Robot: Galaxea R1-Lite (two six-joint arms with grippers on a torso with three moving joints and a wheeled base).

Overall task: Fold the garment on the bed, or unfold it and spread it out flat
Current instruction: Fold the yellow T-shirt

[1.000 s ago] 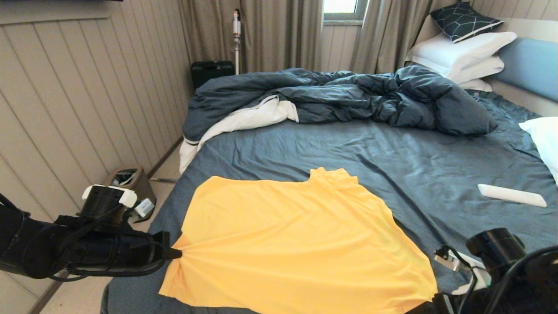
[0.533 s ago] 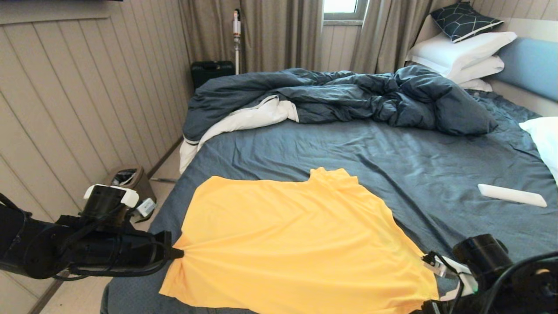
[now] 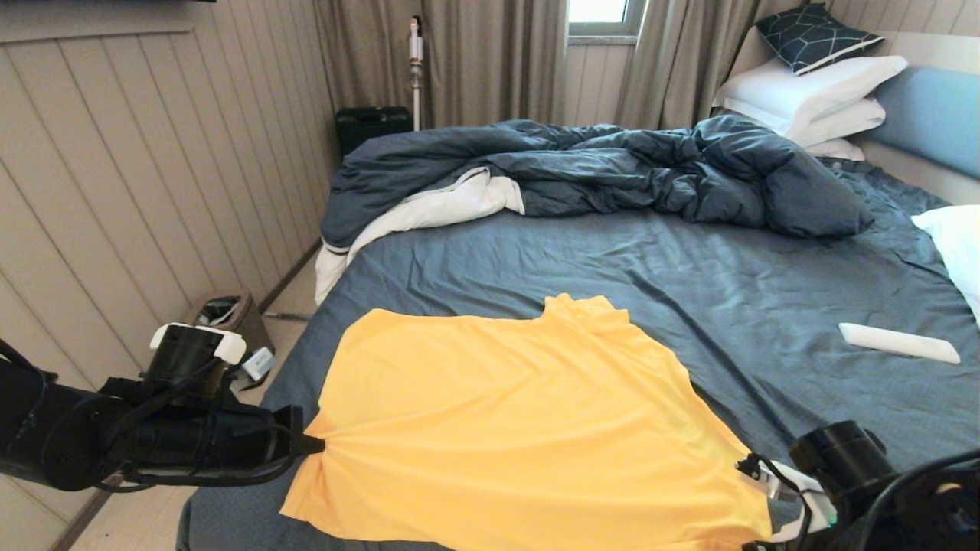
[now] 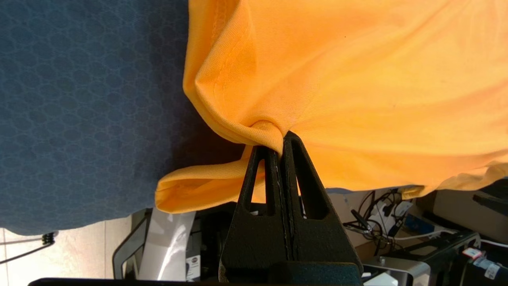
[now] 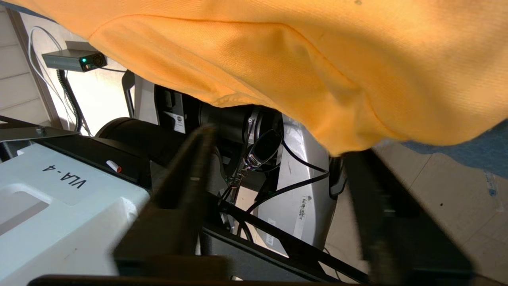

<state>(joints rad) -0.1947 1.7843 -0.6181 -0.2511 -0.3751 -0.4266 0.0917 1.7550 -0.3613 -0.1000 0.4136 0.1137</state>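
Yellow T-shirt [image 3: 521, 428] lying spread on the near part of the bed [image 3: 689, 275], its sheet dark blue; one sleeve points toward the rumpled duvet [image 3: 612, 168], and the shirt's long axis runs across the robot's front, from the left arm's side to the right arm's. The near edge overhangs the bed's near edge slightly.

Left side: the left gripper [image 4: 279, 139] has its fingers pressed together on a bunched fold of the shirt's left edge, and creases fan out from that pinch across the cloth; it is the anchored end.

Right side: the right gripper [image 5: 278, 167] sits at the shirt's near right corner [image 5: 341, 139], just below the hanging hem. Its fingers [image 5: 186, 167] stand apart, one to either side of the drooping corner, with the hem already between the fingertips.

The coming move likely turns on this corner: it is the free end nearest the right arm, so that gripper must probably close on the hem and pinch it before both ends can be lifted together.
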